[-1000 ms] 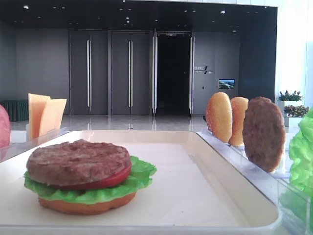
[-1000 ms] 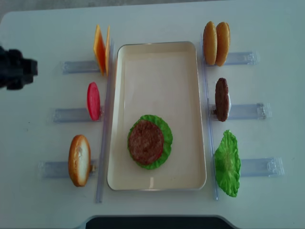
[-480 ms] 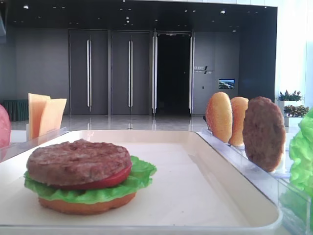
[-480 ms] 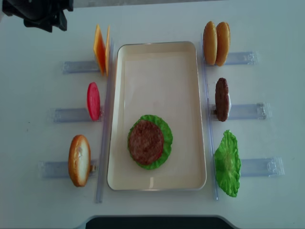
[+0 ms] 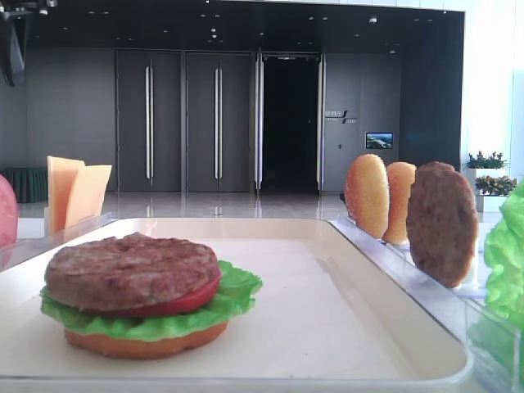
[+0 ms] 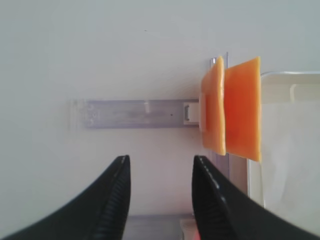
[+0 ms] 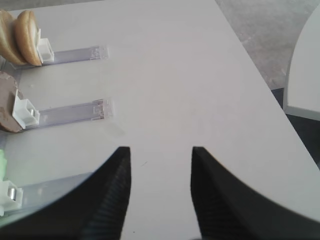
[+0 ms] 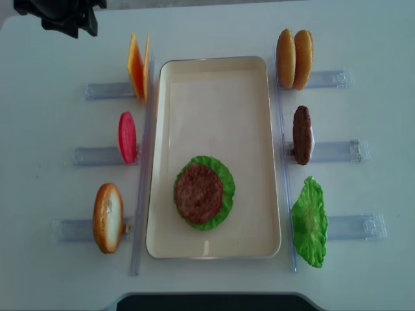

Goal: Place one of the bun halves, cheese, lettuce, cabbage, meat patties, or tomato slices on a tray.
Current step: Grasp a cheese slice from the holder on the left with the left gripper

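The cream tray holds a stack of bun half, lettuce, tomato slice and meat patty. Two cheese slices stand in the far left rack. In the left wrist view my left gripper is open over bare table, with the cheese ahead and to its right. A tomato slice and a bun half stand left of the tray. Bun halves, a meat patty and lettuce stand right of it. My right gripper is open and holds nothing.
Clear plastic racks line both sides of the tray. My left arm hangs over the table's far left corner. The table's right edge runs close to the right gripper, with floor beyond it.
My left arm has swung from the table's left edge toward the far left corner, behind the cheese rack. The food and the tray have not moved.
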Motion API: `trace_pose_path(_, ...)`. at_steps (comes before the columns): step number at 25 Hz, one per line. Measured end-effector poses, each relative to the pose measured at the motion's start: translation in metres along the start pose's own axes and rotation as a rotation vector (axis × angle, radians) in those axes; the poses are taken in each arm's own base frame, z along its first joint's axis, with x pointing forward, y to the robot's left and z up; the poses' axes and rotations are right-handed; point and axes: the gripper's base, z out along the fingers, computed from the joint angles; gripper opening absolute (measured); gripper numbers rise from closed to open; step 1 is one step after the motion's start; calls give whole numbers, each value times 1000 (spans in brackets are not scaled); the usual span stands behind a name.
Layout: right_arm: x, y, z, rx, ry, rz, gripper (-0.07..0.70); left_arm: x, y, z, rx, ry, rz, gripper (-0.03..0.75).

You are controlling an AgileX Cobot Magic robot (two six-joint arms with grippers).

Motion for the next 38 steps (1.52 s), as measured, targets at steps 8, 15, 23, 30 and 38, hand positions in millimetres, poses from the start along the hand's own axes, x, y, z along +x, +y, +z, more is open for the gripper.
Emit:
trace_pose_path(8, 0, 0, 0, 0, 0, 0, 279, 14, -72, 24, 41, 53, 97, 318)
trace_pose_path(15, 0, 0, 0, 0, 0, 0, 279, 14, -74, 30, 9, 47, 90, 382)
trace_pose_path(23, 0, 0, 0, 0, 0, 0, 279, 8, -77, 40, 25, -6, 58, 391)
trace_pose_path(30, 0, 0, 0, 0, 0, 0, 279, 3, -82, 58, 36, -22, 49, 391)
trace_pose_path(38, 0, 0, 0, 0, 0, 0, 279, 3, -85, 73, 32, -4, 51, 391)
